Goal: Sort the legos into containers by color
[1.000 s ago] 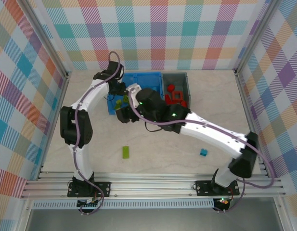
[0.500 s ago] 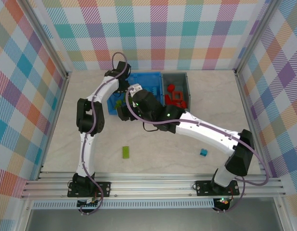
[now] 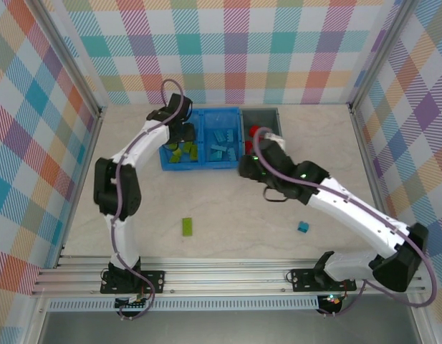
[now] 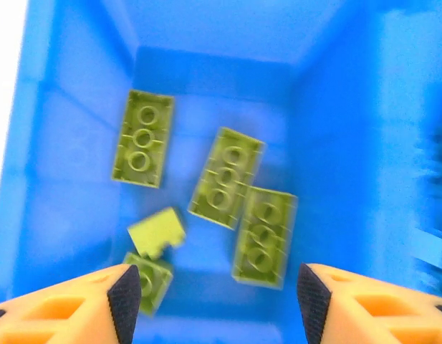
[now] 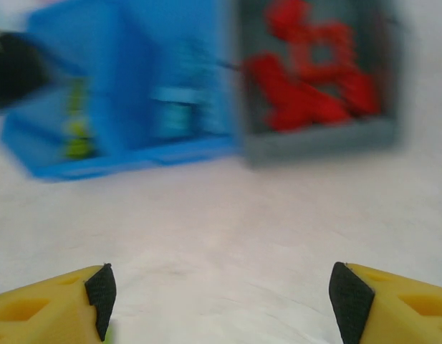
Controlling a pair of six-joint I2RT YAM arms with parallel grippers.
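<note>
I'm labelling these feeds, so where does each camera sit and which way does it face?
Top external: above and behind the bases, looking down on the table; both arms show, left tool over the blue bin, right tool near the grey bin.
Left wrist: on the left arm, looking down into the blue bin at green bricks; its orange fingertips show.
Right wrist: well above the table, facing both bins and the red bricks; its yellow fingertips show.
Shared: all see the blue bin.

The divided bin (image 3: 199, 167) sits left of, apparently touching, the single bin (image 3: 266, 112); two loose bricks (image 3: 187, 226) lie before them.
</note>
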